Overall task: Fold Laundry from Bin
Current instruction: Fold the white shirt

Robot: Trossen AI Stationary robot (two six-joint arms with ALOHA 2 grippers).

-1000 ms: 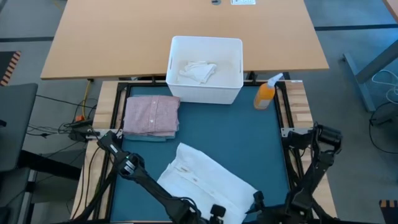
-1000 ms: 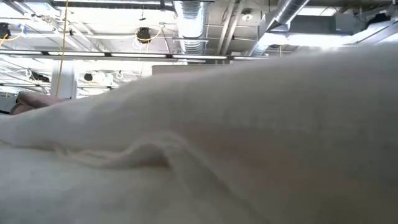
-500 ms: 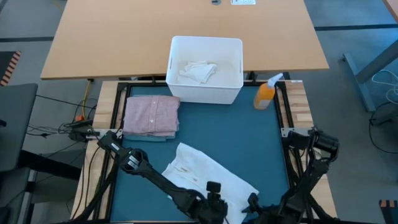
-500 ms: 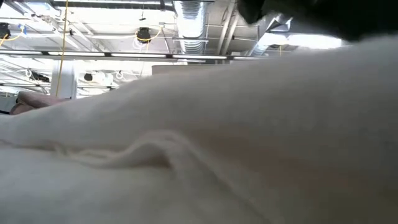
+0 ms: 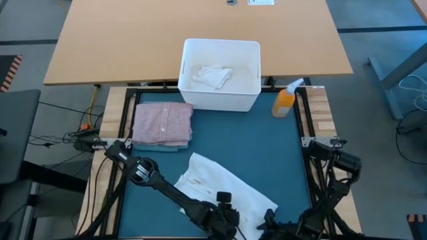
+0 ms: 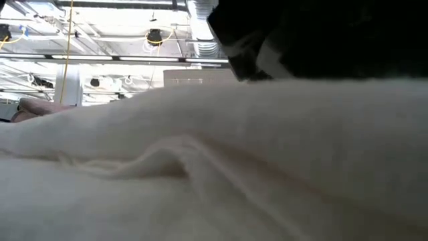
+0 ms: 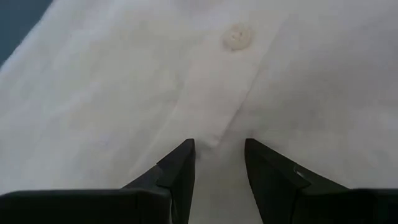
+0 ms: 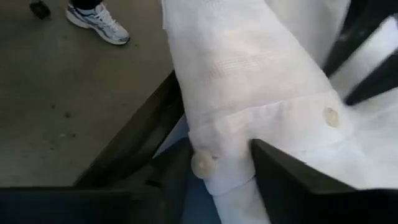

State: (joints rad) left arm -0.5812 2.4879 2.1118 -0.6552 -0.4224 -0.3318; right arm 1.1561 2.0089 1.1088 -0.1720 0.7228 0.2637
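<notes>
Working the near edge of the white shirt (image 5: 223, 190), I have both arms low over the front of the teal mat (image 5: 253, 143), where the shirt lies spread at a slant. My left gripper (image 7: 219, 158) points down at the button placket, its fingers parted with a ridge of cloth rising between them; I judge it is set to pinch that fold, not yet clamped on it. My right gripper (image 8: 221, 165) sits at the shirt's hem corner, which hangs over the table's front edge, and the buttoned hem lies between its spread fingers. Whether it truly has the cloth I cannot tell. Taking both points along one edge should let me lift and fold evenly.

Behind, the pink shirt (image 5: 162, 123) rests folded at the mat's left side, set aside as done. The bin (image 5: 221, 48) stands beyond the mat with one crumpled white piece (image 5: 212, 75) inside, waiting its turn. An orange spray bottle (image 5: 285, 100) stands just right of the bin.
</notes>
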